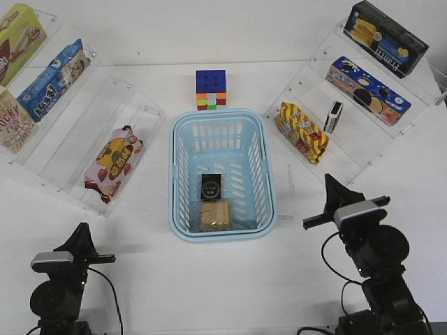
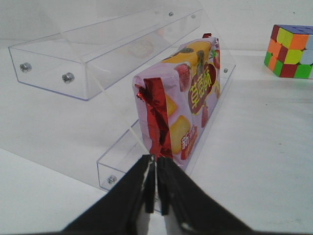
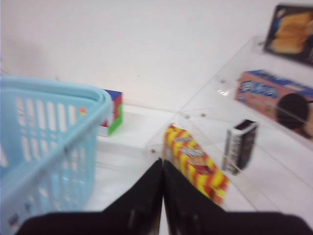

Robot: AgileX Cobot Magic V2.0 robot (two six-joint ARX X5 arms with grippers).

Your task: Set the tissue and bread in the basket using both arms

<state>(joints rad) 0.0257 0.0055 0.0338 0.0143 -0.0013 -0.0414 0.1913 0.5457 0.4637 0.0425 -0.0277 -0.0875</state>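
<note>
The light blue basket [image 1: 183,160] stands mid-table. Inside it lie a black tissue pack [image 1: 212,187] with a grey round mark and, just in front, the tan bread [image 1: 214,216] in clear wrap. A second black tissue pack [image 1: 334,116] stands upright on the right shelf, also in the right wrist view [image 3: 240,146]. My left gripper [image 1: 81,231] is shut and empty at the front left; in its wrist view [image 2: 156,159] it points at a pink snack bag [image 2: 188,98]. My right gripper [image 1: 329,179] is shut and empty, right of the basket [image 3: 46,147], tips [image 3: 162,162] together.
A colour cube [image 1: 210,89] sits behind the basket. Clear acrylic tiered shelves flank both sides: a pink snack bag [image 1: 114,160] and blue box [image 1: 52,79] on the left, a red-and-yellow snack bag [image 1: 302,131], blue cookie box [image 1: 366,90] and black box [image 1: 385,38] on the right.
</note>
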